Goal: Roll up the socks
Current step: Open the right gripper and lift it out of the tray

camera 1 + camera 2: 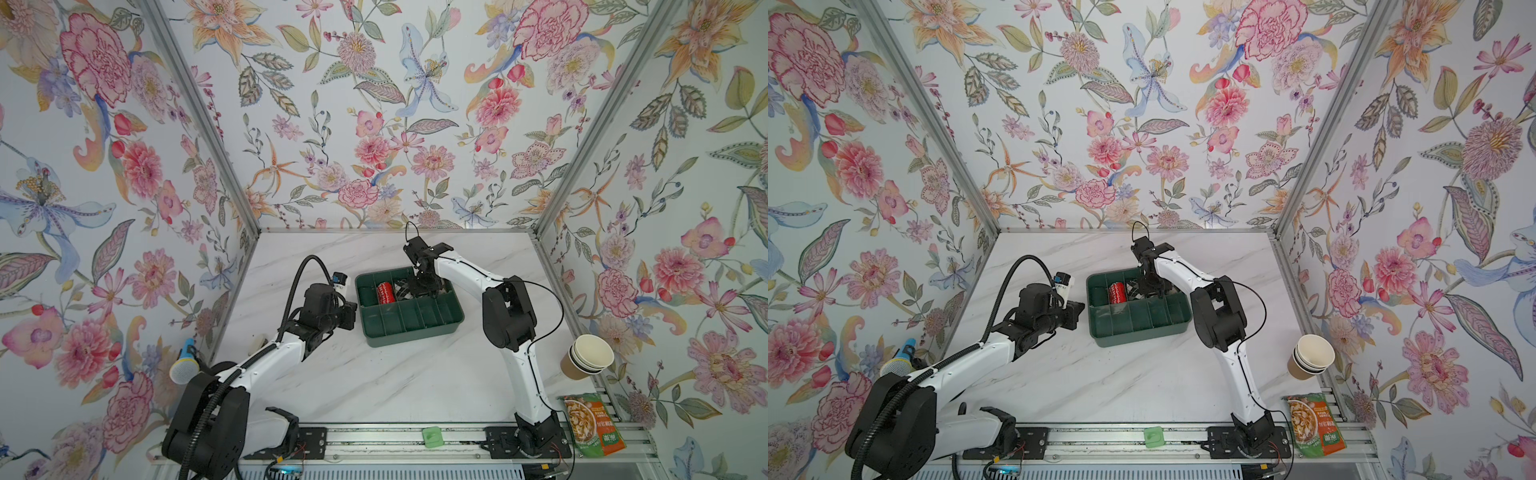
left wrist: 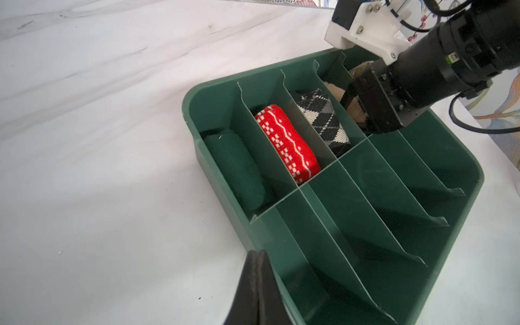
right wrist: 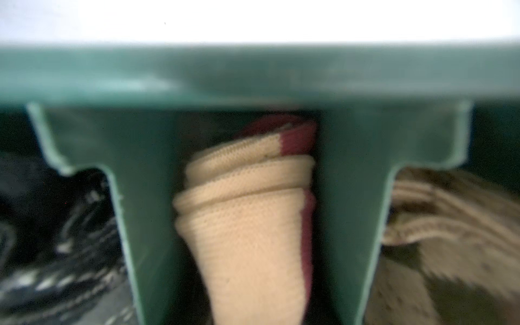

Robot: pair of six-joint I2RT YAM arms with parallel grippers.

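A green divided tray (image 1: 415, 338) (image 2: 191, 92) stands on the marble table. Rolled socks fill its far row: a dark green one (image 2: 236, 168), a red patterned one (image 1: 385, 293) (image 2: 287, 143), a black-and-grey argyle one (image 2: 323, 118), then a beige one with maroon trim (image 3: 247, 225), and a tan one (image 3: 450, 225) past the following divider. My right gripper (image 1: 422, 286) (image 2: 357, 112) reaches down into the tray, shut on the beige sock; its fingers are hidden in the right wrist view. My left gripper (image 1: 351, 316) (image 2: 257, 253) is shut and empty, just outside the tray's left wall.
The tray's near row of compartments (image 2: 365, 225) holds nothing. At the right edge of the table lie stacked paper cups (image 1: 588, 357) and a snack packet (image 1: 594, 426). A blue microphone (image 1: 183, 365) rests by the left wall. A small green piece (image 1: 433, 436) sits on the front rail.
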